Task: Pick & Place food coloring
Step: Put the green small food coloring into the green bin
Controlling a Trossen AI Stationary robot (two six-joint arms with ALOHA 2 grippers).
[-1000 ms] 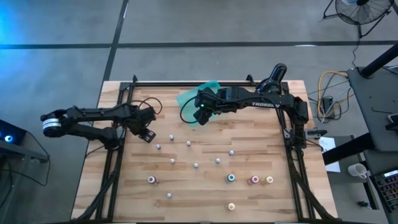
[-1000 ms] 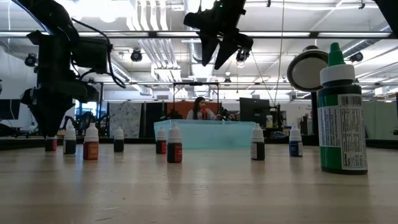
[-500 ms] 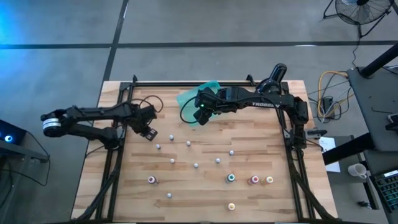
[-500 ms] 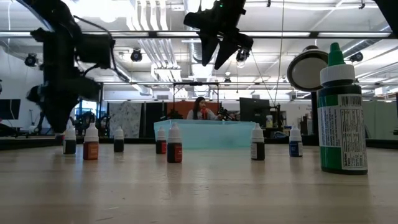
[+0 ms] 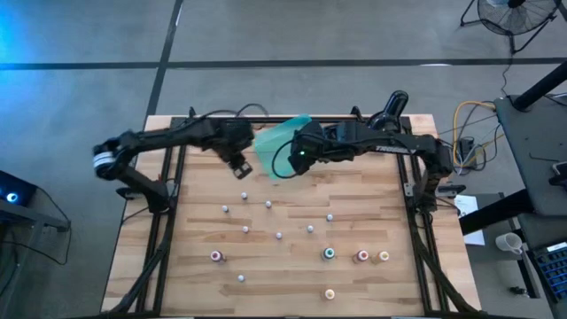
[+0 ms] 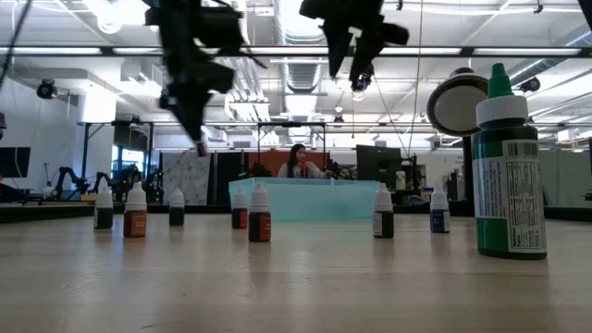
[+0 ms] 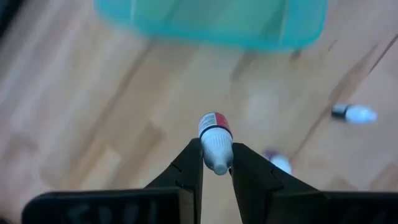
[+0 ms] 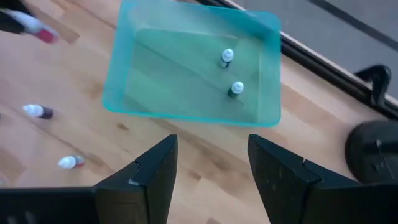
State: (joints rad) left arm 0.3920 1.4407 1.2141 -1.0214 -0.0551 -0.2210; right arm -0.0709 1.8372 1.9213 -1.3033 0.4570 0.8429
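My left gripper [image 5: 240,167] hovers above the table just left of the translucent teal tray [image 5: 278,144], shut on one tiny food coloring bottle [image 7: 214,140] with a reddish body and white cap. My right gripper [image 8: 208,167] is open and empty, high above the tray's near edge [image 8: 186,115]. Two bottles [image 8: 227,57] [image 8: 236,89] lie inside the tray. Several more bottles stand on their bases across the wood table [image 5: 278,236], and they show in a row in the low view [image 6: 259,215]. My left gripper pinches the bottle by its white cap [image 7: 217,157] between its two fingertips [image 7: 189,163]. The reddish body [image 7: 214,121] sticks out beyond the fingers, away from the wrist. The bottle is lifted clear of the table [image 6: 201,146].
A black round lamp-like device [image 5: 396,103] sits at the table's far right corner. A green-capped bottle [image 6: 506,176] stands close to the low camera. Black frame rails [image 5: 168,221] run along the table's left, right and far edges.
My left gripper has risen from the tabletop near the left rail with the bottle lifted clear. It has swung toward the far edge and to the right, ending beside the tray. My right gripper has shifted slightly to the right and stays open.
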